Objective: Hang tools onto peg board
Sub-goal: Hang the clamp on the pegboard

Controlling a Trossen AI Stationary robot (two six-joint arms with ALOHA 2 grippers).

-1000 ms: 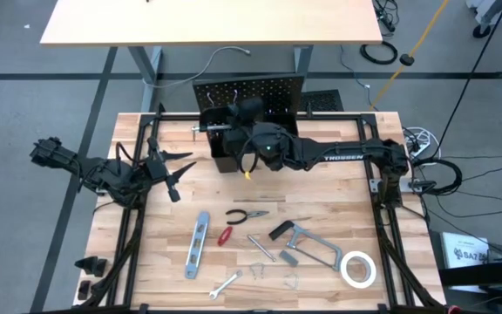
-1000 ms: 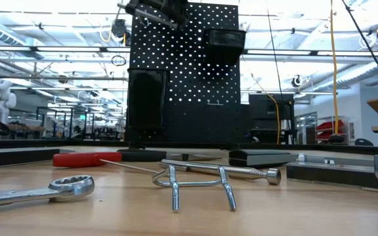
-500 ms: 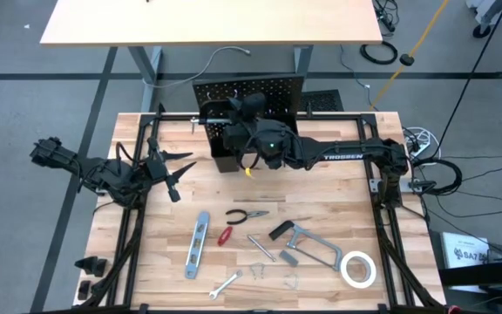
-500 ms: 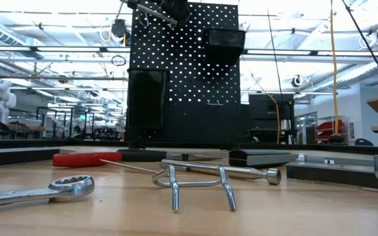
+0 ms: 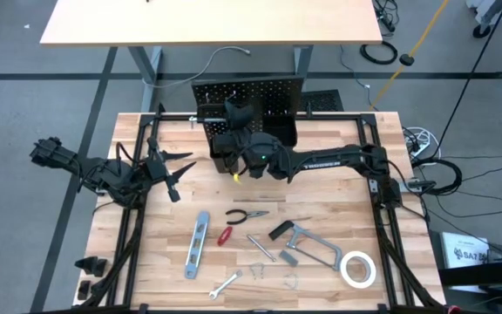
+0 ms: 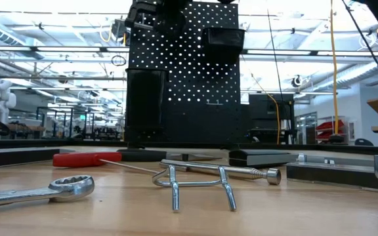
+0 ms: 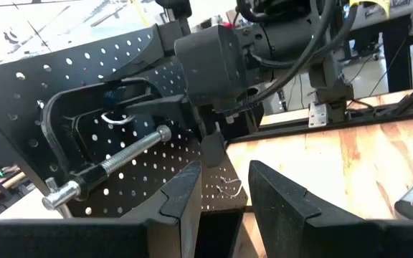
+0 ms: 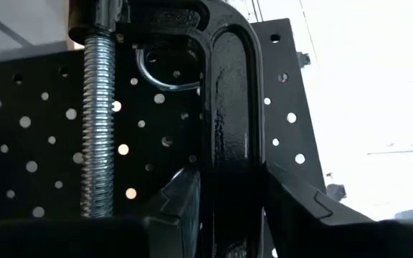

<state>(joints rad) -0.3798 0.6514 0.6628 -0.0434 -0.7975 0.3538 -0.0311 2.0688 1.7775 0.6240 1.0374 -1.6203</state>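
Since the earlier frame, right claw (image 8: 224, 208) has stayed at the peg board (image 5: 273, 92), gripping the black C-clamp (image 8: 228, 107) at a silver hook (image 8: 165, 72). Premature release risks dropping it. Left claw (image 7: 224, 193), partly open, waits.

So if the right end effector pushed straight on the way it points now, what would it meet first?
Probably the peg board. The right end effector holds the black C-clamp facing the panel, with a silver hook just behind the clamp's frame. How far apart they are is unclear.
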